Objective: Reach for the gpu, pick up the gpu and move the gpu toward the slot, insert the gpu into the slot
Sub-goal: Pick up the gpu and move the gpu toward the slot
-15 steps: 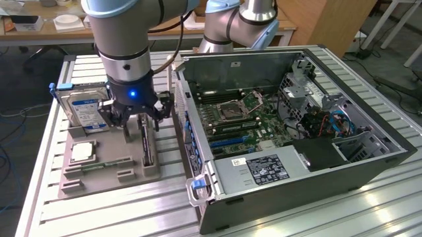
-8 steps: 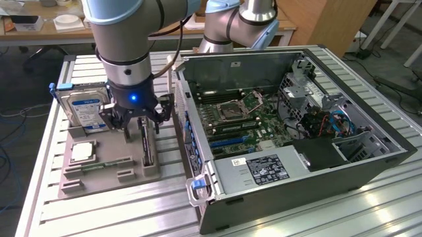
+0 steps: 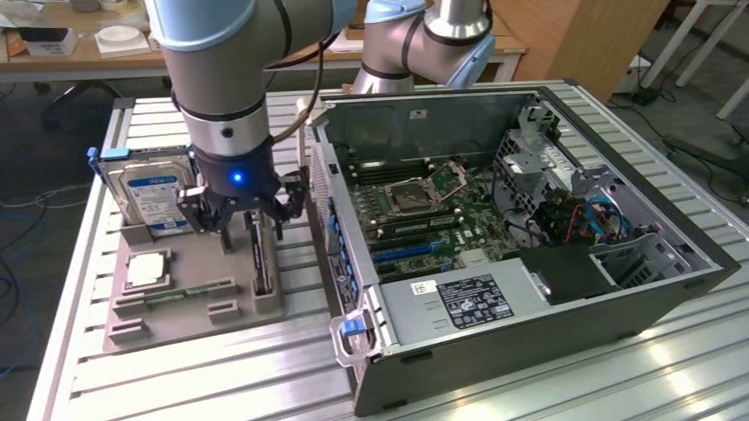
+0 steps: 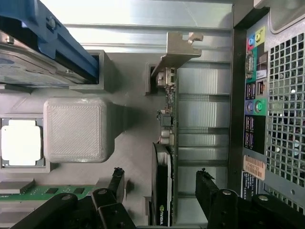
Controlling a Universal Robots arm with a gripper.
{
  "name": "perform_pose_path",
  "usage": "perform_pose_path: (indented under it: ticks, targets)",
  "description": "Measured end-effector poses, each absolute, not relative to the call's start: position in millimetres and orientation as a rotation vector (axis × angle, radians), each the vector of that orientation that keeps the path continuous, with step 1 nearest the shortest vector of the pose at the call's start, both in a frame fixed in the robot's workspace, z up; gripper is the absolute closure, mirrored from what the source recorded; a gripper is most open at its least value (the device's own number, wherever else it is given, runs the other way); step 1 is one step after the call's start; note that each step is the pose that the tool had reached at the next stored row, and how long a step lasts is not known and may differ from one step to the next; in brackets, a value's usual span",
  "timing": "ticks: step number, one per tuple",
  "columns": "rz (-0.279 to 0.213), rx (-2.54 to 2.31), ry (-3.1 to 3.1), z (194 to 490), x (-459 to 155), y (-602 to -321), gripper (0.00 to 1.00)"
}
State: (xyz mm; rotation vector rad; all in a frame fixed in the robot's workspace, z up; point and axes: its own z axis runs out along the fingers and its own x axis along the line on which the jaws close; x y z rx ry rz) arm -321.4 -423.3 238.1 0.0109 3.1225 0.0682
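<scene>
Where the gpu [image 3: 261, 263] stands, ribbed metal table [image 3: 210, 373]; beyond, wooden desk [image 3: 35, 63].

You have bright, even room light from overhead in the exterior view, and the shadows are soft. Glare streaks the ribbed tabletop [image 3: 667, 373] at its near corner on the exterior view's right, while the computer case [image 3: 410, 132] is dimmer inside, under its walls. A blue light [image 3: 238, 178] glows on the arm [image 3: 223, 88]. From the wrist, the white chip [image 4: 19, 142] is washed out, a bare strip of tabletop shines, and the graphics card [image 4: 162, 195] looks nearly black.
</scene>
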Motion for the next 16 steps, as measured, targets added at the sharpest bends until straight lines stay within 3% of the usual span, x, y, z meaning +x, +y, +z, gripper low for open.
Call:
perform_pose_path:
  ticks: [16]
  targets:
    - [0.068, 0.033, 3.122, 223.7, -319.3, -423.3, 0.29]
